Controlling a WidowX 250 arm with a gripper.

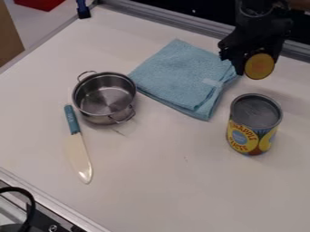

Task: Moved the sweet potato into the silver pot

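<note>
Orange-yellow sweet potato (260, 67) is gripped by part-spread fingers (257, 65), well apart from the silver pot (104, 97). The upright pot should permit top loading.

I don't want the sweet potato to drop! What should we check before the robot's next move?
1. Sweet potato in the gripper: ok.
2. Grip tight enough: cannot tell.
3. Silver pot standing upright: ok.
4. Pot empty, with its top open: ok.
5. Sweet potato over the pot: not ok, it's nearer the can.
6. Knife outside the pot: ok, it lies beside it.
</note>
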